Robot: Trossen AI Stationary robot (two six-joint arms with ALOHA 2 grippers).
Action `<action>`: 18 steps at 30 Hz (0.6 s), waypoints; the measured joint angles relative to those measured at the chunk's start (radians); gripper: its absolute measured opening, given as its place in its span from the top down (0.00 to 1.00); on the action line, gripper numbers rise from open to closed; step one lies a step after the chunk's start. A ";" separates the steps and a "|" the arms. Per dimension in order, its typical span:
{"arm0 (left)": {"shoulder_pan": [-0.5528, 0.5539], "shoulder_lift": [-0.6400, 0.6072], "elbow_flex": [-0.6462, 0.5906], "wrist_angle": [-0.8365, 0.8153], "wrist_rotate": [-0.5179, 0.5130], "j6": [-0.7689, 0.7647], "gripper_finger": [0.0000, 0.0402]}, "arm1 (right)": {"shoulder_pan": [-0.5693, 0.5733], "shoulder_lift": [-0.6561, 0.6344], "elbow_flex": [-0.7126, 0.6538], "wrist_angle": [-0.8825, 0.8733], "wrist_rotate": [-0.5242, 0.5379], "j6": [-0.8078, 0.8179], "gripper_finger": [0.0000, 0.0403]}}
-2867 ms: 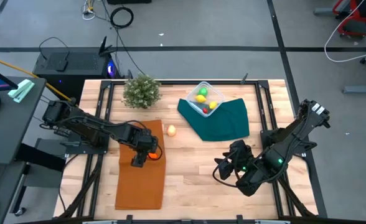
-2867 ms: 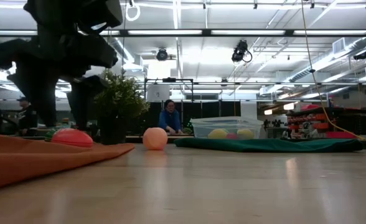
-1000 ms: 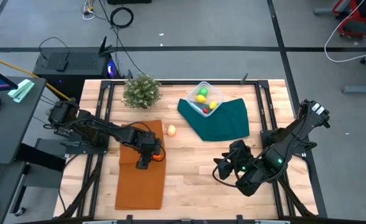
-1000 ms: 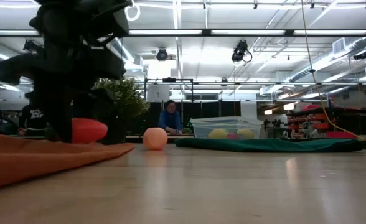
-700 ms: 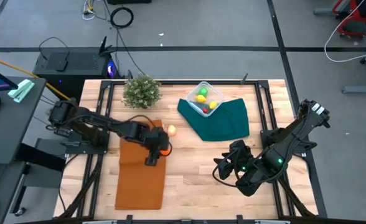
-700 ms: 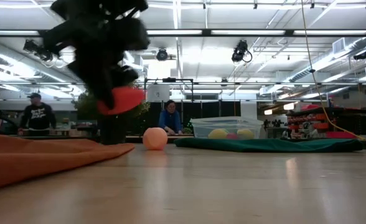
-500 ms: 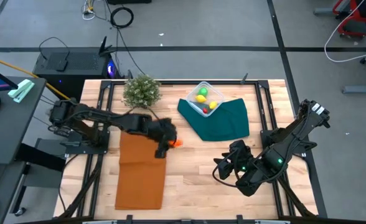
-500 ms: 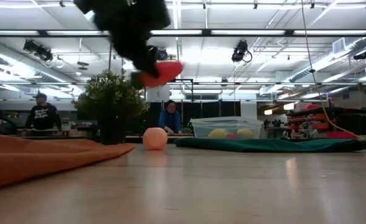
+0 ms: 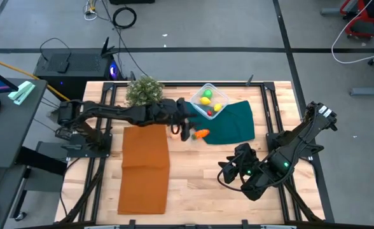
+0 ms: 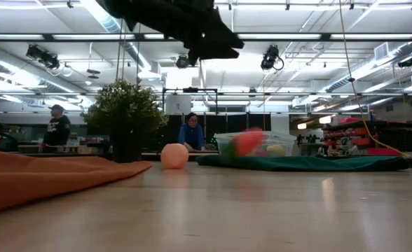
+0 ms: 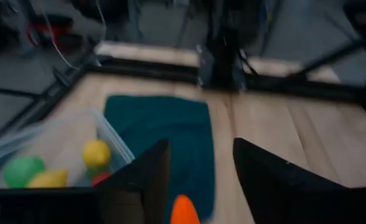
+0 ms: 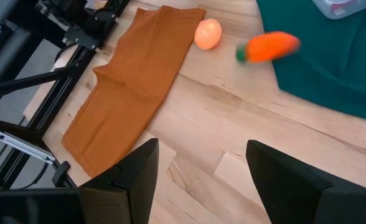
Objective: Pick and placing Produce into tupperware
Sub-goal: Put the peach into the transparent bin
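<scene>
Surface [image 9: 193, 175] of pale wood is carrying an orange cloth [image 9: 144, 166] on its left side and a dark green cloth [image 9: 230, 124] at the back right. Left arm is reaching across the surface, placing the left gripper [image 9: 186, 129] above the near left edge of the dark green cloth; its fingers [image 11: 147, 180] are standing spread and gripping nothing. Right gripper [image 9: 238, 166] is waiting near the front right, with its fingers [image 12: 136, 168] spread and empty. Tupperware [image 9: 208, 100] is sitting on the dark green cloth, holding two lemons [image 9: 205, 100], a green ball [image 9: 208, 93] and a strawberry [image 9: 210, 112]. Carrot [image 9: 201, 134] is showing free of the fingers at the dark green cloth's near left edge, just beside the left gripper. Peach ball [image 12: 208, 33] is resting on bare wood between the two cloths.
</scene>
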 joint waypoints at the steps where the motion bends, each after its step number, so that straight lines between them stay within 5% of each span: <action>1: 0.007 0.010 0.000 0.028 -0.002 -0.010 0.58 | 0.000 0.000 0.000 0.000 0.002 0.000 0.48; 9: 0.040 0.090 -0.001 0.103 0.014 -0.091 0.77 | 0.000 0.000 0.000 0.009 0.011 0.003 0.48; 18: 0.029 0.113 -0.002 0.109 0.027 -0.094 0.88 | 0.000 0.000 0.000 0.006 0.010 -0.004 0.48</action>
